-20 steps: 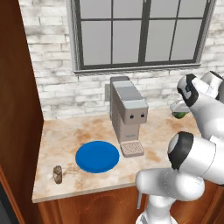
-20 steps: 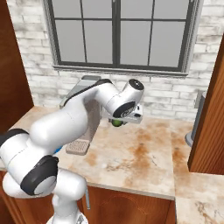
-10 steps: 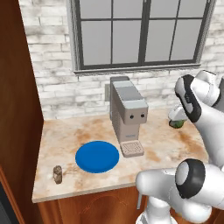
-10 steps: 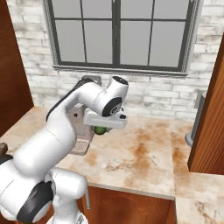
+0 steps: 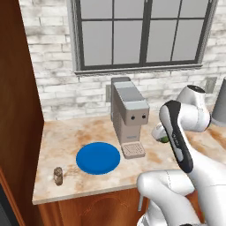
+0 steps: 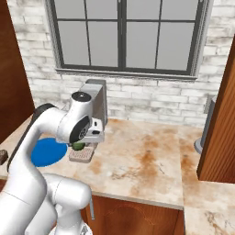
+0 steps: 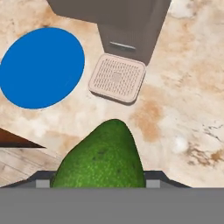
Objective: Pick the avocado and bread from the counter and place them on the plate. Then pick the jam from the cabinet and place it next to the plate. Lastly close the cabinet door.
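In the hand view, the avocado (image 7: 101, 157) is seen large at the bottom centre, clamped between the jaws of the gripper (image 7: 98, 181), whose dark fingertips show at either side of the fruit. Beyond it, the counter (image 7: 188, 87) is spread across the frame, with the plate (image 7: 41, 68) at the upper left and the pale drip tray (image 7: 117, 78) of the coffee machine (image 7: 131, 22) near the upper centre.

In the left base view, the avocado (image 5: 163, 138) is glimpsed as a small green patch right of centre, held up above the counter (image 5: 57, 137) just beside the coffee machine (image 5: 129, 112). The plate (image 5: 98, 157) is seen lying flat left of centre, and the bread (image 5: 58, 175) stands upright at the lower left, near the counter's front edge and apart from the plate. The cabinet (image 5: 17, 114) fills the left edge.

In the right base view, the avocado (image 6: 79, 146) is seen at centre left under the gripper (image 6: 81, 143), above the drip tray (image 6: 81, 155), with the plate (image 6: 46, 152) partly hidden behind the arm.
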